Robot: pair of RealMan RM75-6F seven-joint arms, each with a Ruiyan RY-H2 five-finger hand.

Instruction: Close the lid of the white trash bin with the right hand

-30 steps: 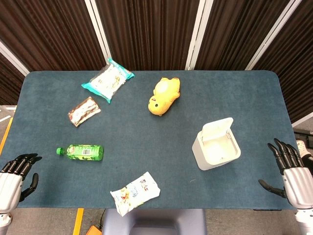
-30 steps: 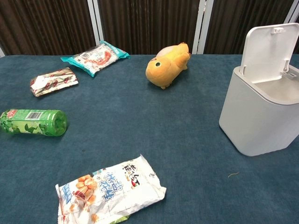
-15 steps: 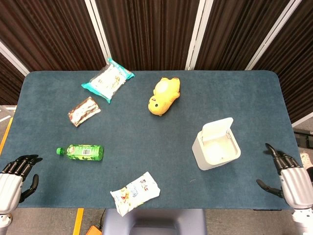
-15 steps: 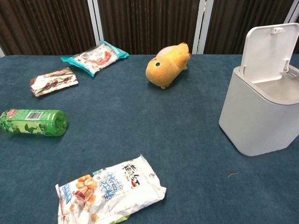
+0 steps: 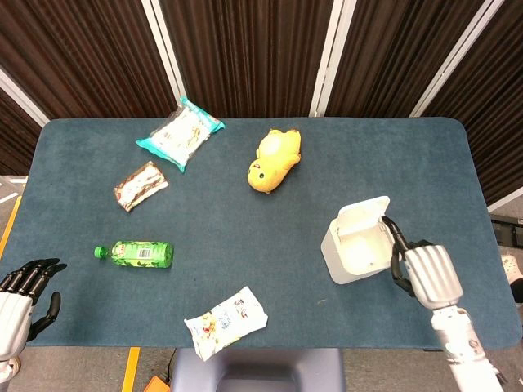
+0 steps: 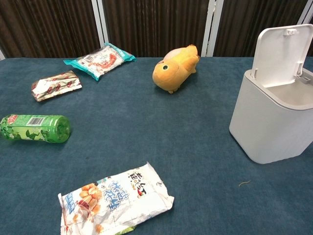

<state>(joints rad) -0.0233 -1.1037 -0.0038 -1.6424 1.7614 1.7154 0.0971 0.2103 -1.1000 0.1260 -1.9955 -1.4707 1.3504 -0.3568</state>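
The white trash bin (image 5: 353,263) stands on the right part of the blue table, its lid (image 5: 365,214) raised upright at the far side. The chest view shows the same bin (image 6: 269,127) with the lid (image 6: 281,51) standing open. My right hand (image 5: 423,272) hovers just right of the bin, its dark fingers (image 5: 396,237) stretched toward the bin's right rim and holding nothing. Whether they touch the bin is unclear. My left hand (image 5: 23,287) sits off the table's front-left corner, fingers apart and empty. Neither hand shows in the chest view.
A yellow plush toy (image 5: 274,158) lies behind the bin to its left. A teal snack pack (image 5: 179,133), a brown wrapper (image 5: 140,184), a green bottle (image 5: 135,253) and a white snack bag (image 5: 226,320) lie across the left and front of the table (image 5: 245,237).
My right hand has moved from the table's front-right edge up and left to the bin's right side. The left hand has sunk slightly. The lid stays upright.
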